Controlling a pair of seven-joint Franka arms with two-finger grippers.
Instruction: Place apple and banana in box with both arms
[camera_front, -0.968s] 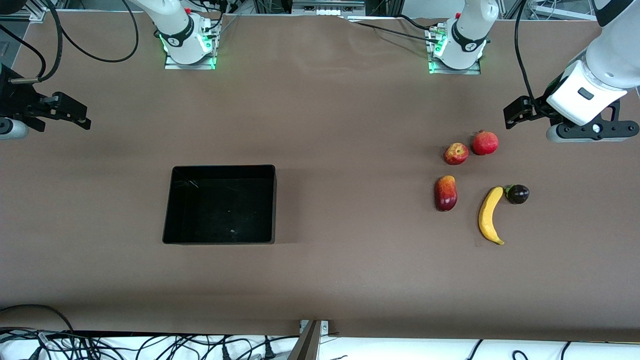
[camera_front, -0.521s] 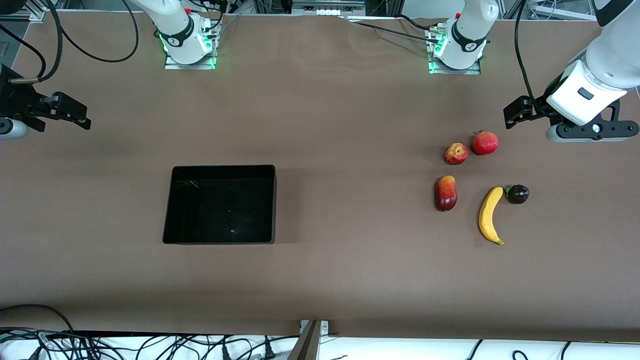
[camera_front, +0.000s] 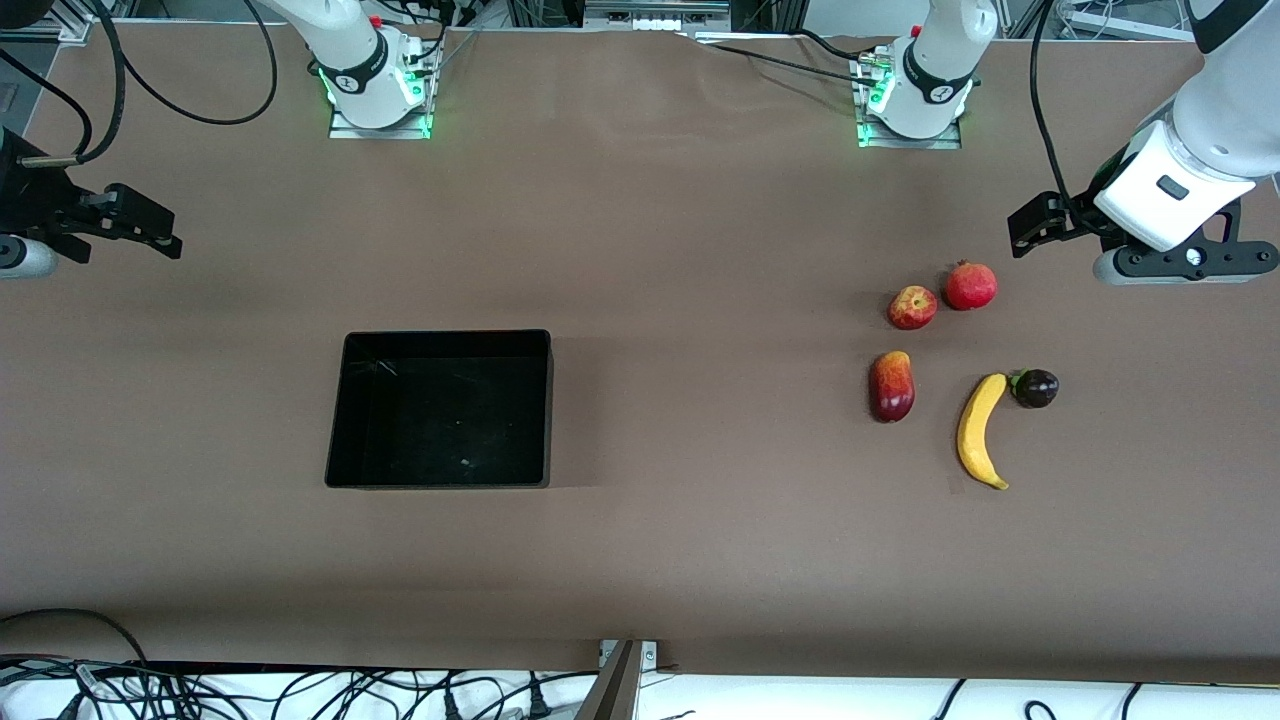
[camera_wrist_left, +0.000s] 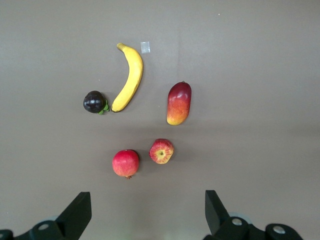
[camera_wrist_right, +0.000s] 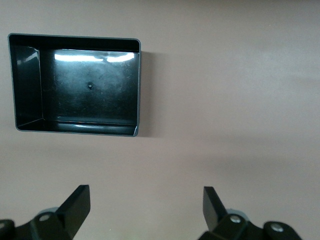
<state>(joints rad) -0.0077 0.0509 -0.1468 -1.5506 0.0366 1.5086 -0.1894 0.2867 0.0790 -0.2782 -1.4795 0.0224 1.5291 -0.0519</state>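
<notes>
The apple (camera_front: 912, 307) lies on the table at the left arm's end, beside a red pomegranate. It also shows in the left wrist view (camera_wrist_left: 161, 151). The banana (camera_front: 980, 430) lies nearer the front camera than the apple, and shows in the left wrist view (camera_wrist_left: 129, 77). The black box (camera_front: 440, 340) stands empty toward the right arm's end, and shows in the right wrist view (camera_wrist_right: 27, 85). My left gripper (camera_front: 1185, 263) hangs open and empty over bare table beside the fruits (camera_wrist_left: 147, 215). My right gripper (camera_front: 18, 258) hangs open and empty over the table's right-arm end (camera_wrist_right: 146, 207).
A pomegranate (camera_front: 971, 286) touches or nearly touches the apple. A red-yellow mango (camera_front: 892, 386) lies beside the banana. A dark mangosteen (camera_front: 1035, 388) sits at the banana's tip. A small clear scrap (camera_wrist_left: 145, 47) lies by the banana's other tip.
</notes>
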